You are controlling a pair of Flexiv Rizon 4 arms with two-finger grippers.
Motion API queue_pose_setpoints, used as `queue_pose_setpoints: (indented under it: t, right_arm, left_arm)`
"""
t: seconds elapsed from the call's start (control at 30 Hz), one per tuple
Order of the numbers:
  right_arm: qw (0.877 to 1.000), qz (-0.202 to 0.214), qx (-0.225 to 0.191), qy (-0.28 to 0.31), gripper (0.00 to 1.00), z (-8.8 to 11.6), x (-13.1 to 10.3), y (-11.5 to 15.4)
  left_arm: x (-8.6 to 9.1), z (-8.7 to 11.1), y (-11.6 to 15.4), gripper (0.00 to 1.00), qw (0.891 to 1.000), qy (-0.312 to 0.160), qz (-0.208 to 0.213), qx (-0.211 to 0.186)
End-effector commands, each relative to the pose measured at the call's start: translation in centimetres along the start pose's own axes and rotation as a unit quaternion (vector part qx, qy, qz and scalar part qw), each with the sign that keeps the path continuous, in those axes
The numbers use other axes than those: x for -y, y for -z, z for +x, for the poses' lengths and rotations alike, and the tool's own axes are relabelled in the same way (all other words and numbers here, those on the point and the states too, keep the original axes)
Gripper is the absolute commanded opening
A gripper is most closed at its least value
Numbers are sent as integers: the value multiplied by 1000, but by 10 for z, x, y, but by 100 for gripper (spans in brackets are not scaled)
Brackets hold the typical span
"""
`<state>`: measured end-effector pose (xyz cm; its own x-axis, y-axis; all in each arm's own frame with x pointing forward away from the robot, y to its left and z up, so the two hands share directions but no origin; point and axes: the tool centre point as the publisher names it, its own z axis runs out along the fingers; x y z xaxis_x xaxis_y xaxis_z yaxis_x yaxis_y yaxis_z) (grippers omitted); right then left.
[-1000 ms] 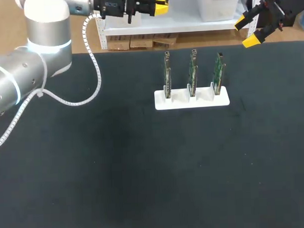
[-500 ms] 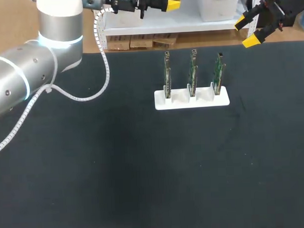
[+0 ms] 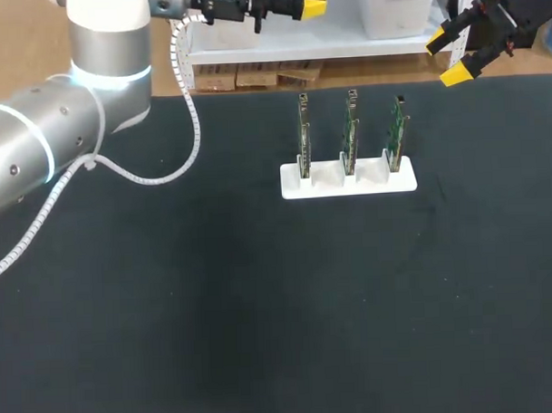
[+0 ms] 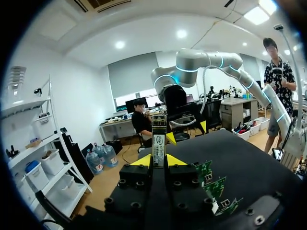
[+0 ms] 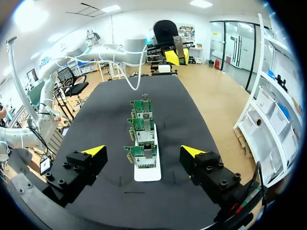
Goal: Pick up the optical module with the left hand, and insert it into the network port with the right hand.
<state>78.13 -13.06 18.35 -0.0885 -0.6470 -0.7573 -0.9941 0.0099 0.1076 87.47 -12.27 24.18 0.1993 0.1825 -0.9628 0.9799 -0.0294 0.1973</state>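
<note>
Clamping the optical module (image 4: 158,139) upright, left gripper (image 4: 158,160) hangs past the table (image 3: 261,307) edge, back-left of the white holder (image 3: 348,181) — label print too small. Right gripper (image 3: 457,55) spread wide, back-right of holder — same edge.

network cards (image 3: 349,136): 3 | white rack (image 3: 293,188): 1 | optical module (image 4: 159,139): 1

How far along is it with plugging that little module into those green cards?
Pickup looks done: the left tool is shut on the slim metal optical module, held up by the black table's far edge. The right tool is open and empty. Left to do: pass the module across and push it into one of the three green circuit boards in the white holder.
</note>
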Motion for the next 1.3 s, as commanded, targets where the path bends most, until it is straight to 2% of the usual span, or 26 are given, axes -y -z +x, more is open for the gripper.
queue_pose_setpoints:
  t: [0.03, 0.17, 0.5, 0.73, 0.9, 1.07, 1.3]
  right_arm:
    - [1000, 2, 0, 0, 100, 0, -2, 0]
    - [1000, 2, 0, 0, 100, 0, -2, 0]
    - [1000, 2, 0, 0, 100, 0, -2, 0]
    - [1000, 2, 0, 0, 100, 0, -2, 0]
    - [1000, 2, 0, 0, 100, 0, -2, 0]
    - [1000, 2, 0, 0, 100, 0, -2, 0]
    - [1000, 2, 0, 0, 100, 0, -2, 0]
  left_arm:
    - [23, -3, 0, 0, 999, -5, -38, 8]
    - [36, -7, -5, 0, 999, -4, -53, -5]
    - [70, -13, -21, 0, 997, 7, -81, 13]
    - [93, -10, -39, 0, 995, 23, -93, 18]
    - [108, 2, -59, 0, 994, 47, -90, 35]
    - [112, 10, -70, 0, 993, 59, -94, 47]
    - [103, 12, -78, 0, 992, 52, -102, 46]
